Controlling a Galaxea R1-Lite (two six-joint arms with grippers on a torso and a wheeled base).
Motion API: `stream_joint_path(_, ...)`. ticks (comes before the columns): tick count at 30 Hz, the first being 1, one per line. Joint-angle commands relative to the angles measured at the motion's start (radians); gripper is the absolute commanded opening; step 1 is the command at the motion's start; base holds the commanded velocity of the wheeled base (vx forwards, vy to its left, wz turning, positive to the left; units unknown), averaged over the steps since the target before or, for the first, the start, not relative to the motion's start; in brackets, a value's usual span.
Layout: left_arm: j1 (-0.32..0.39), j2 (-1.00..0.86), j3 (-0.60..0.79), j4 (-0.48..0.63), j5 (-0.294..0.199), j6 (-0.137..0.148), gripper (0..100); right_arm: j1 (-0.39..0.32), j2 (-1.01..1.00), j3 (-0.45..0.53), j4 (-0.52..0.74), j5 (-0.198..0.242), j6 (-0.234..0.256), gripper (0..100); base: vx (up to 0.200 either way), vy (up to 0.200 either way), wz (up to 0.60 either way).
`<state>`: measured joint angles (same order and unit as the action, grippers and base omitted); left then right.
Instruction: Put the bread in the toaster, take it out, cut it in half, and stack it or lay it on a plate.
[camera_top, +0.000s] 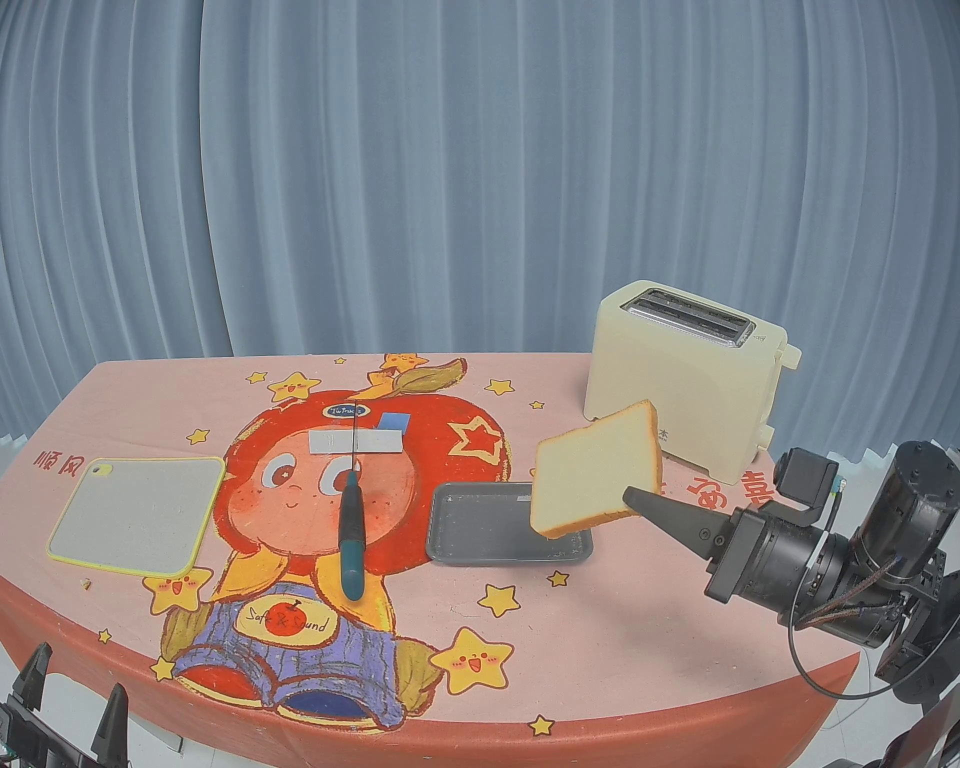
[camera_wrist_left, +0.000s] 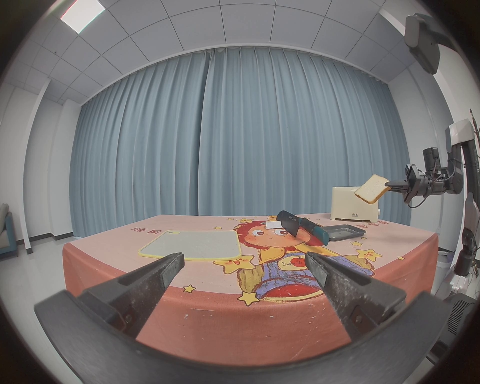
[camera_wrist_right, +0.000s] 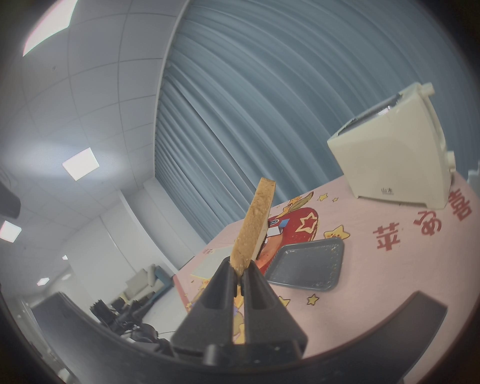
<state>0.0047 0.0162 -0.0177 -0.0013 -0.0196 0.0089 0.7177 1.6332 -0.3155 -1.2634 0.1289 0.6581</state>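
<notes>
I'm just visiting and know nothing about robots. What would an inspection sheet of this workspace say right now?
Surface: table with a pink cartoon print.
Job's things: bread slice held in the air before the toaster; grey tray, knife and cutting board lie on the table.
Clutter: white strip by the knife's blade.
Grippers: right gripper shut on the bread slice's edge; left gripper open, low before the table's near edge.
Cables: black cable loops below the right arm.
Surroundings: blue-grey curtain behind.
</notes>
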Motion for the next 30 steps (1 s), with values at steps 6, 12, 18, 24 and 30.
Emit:
stream_joint_path(6,0.0,-0.015,0.018,0.0,0.0,0.0,100,0.013,-0.003,0.035,-0.002,-0.018,-0.126,0,0.0,0.0,0.0)
stream_joint_path(12,0.0,-0.015,0.018,0.0,0.0,-0.001,100,0.014,-0.019,0.042,-0.001,-0.017,-0.175,0,0.0,0.0,0.0)
stream_joint_path(18,0.0,-0.015,0.018,0.0,0.0,0.0,100,0.014,-0.041,0.05,-0.001,-0.015,-0.226,0,0.0,0.0,0.0)
stream_joint_path(24,0.0,-0.015,0.018,0.0,0.0,-0.001,100,0.016,-0.072,0.073,-0.001,-0.009,-0.311,0,0.0,0.0,0.0)
stream_joint_path(30,0.0,-0.015,0.018,0.0,0.0,0.0,100,0.016,-0.069,0.085,-0.001,-0.008,-0.344,0,0.0,0.0,0.0)
